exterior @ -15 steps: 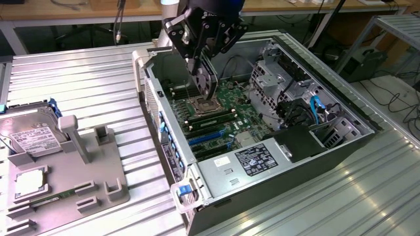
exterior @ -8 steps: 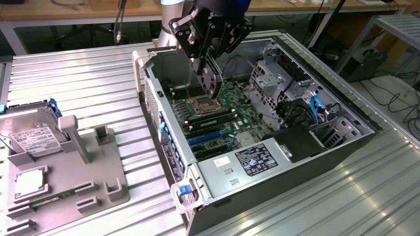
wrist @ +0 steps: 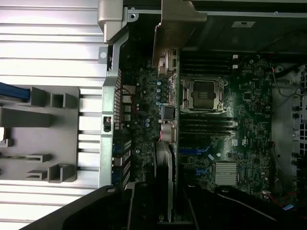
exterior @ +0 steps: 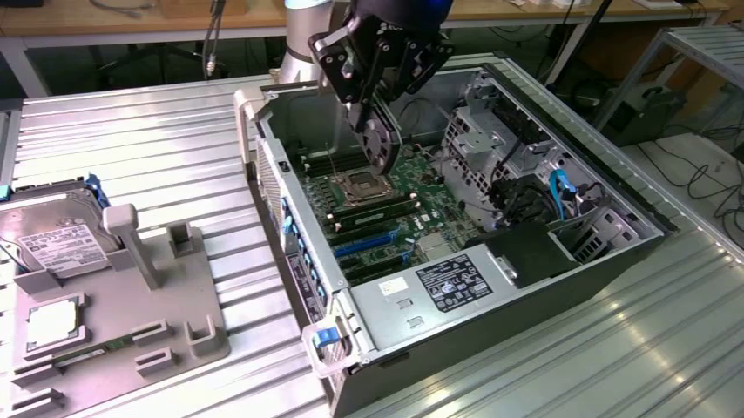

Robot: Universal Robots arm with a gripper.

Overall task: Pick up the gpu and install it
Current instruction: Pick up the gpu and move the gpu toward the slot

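We see the black robot gripper [exterior: 375, 97] clamped on the gpu [exterior: 382, 144] — a thin green circuit card with black cooler and pale metal bracket — held on edge above the green motherboard [exterior: 389, 218] inside the open grey computer case [exterior: 465, 348].

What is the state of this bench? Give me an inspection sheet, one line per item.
Surface: ribbed metal table, with an open computer case lying on it.
Job's things: gpu held on edge above the motherboard, not seated in the blue slots.
Clutter: grey fixture carrying a hard drive.
Grippers: gripper shut on the gpu.
Cables: blue cables inside the case; loose cables on the floor at the exterior view's right.
Surroundings: wooden bench behind the table.
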